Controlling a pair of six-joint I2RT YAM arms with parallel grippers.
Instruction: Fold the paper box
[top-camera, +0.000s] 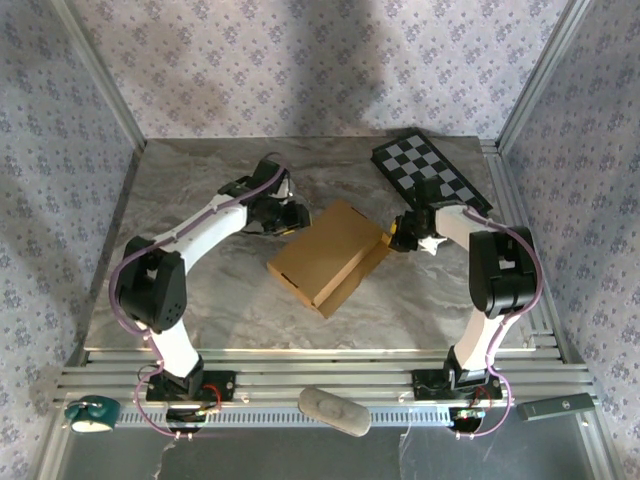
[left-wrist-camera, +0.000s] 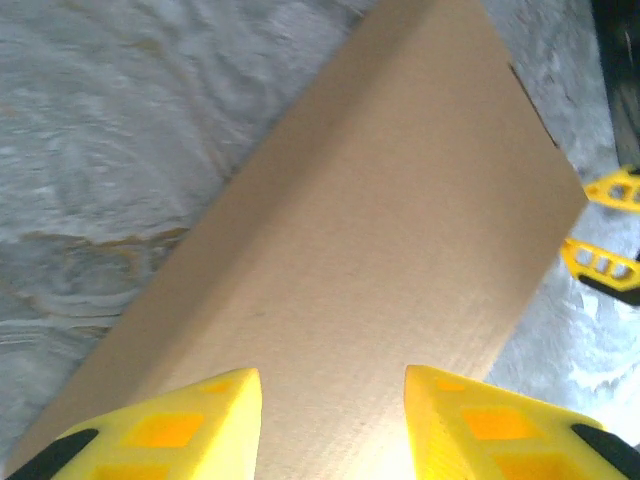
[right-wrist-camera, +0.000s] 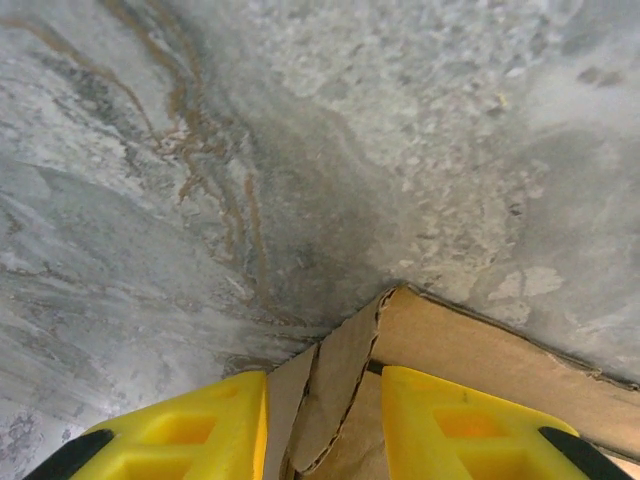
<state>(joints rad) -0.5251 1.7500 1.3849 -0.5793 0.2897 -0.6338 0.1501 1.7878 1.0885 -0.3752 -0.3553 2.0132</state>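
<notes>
Grey marbled tabletop (top-camera: 200, 290) carries the tan corrugated cardboard paper box (top-camera: 325, 255), which lies skewed near its middle. Black-and-white checkerboard panel (top-camera: 430, 172) lies at the far right, apart from the box. Left gripper (left-wrist-camera: 333, 385) hangs over the box's lid, yellow fingers spread, nothing between them. Right gripper (right-wrist-camera: 325, 390) straddles the box's ragged corner flaps; whether it squeezes them I cannot tell.

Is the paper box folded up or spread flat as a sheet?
Folded: the paper box is a shallow shape not yet fully closed, lid down; one corner flap looks untucked.
</notes>
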